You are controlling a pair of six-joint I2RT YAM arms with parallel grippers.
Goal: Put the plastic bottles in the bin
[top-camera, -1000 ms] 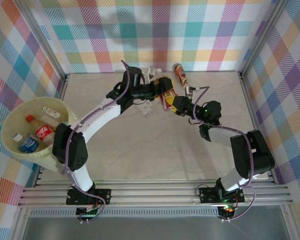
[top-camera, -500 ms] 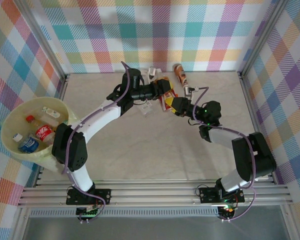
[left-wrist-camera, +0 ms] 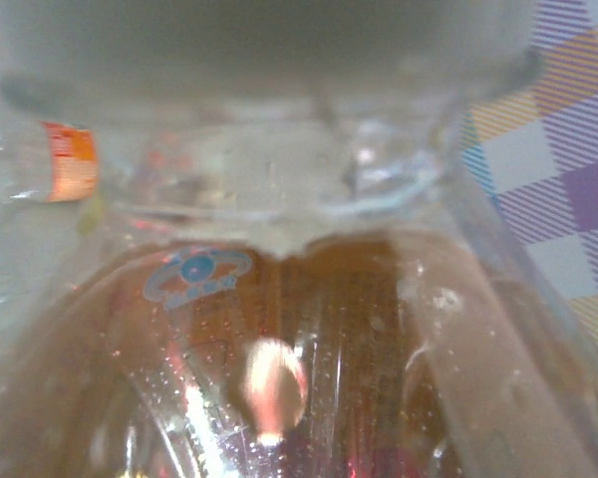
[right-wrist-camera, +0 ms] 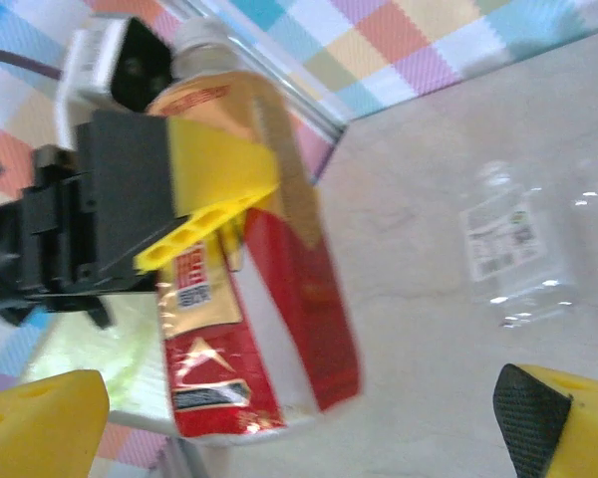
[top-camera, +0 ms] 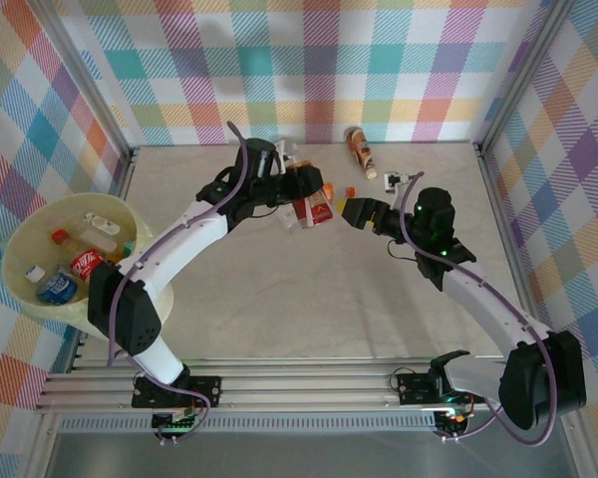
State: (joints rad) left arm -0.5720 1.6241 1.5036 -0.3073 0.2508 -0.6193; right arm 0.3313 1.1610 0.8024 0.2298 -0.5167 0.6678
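A clear plastic bottle with brownish contents sits right against the lens, blurred, its rounded shoulder narrowing upward beneath a pale grey band. A small blue oval emblem marks its wall, with a pinkish glint lower down. At the left edge shows a clear plastic bottle with an orange label; at the right, a purple, yellow and blue checked wall

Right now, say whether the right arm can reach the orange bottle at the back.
Probably yes: the right gripper is open and empty, close to the orange bottle, with nothing large between them.
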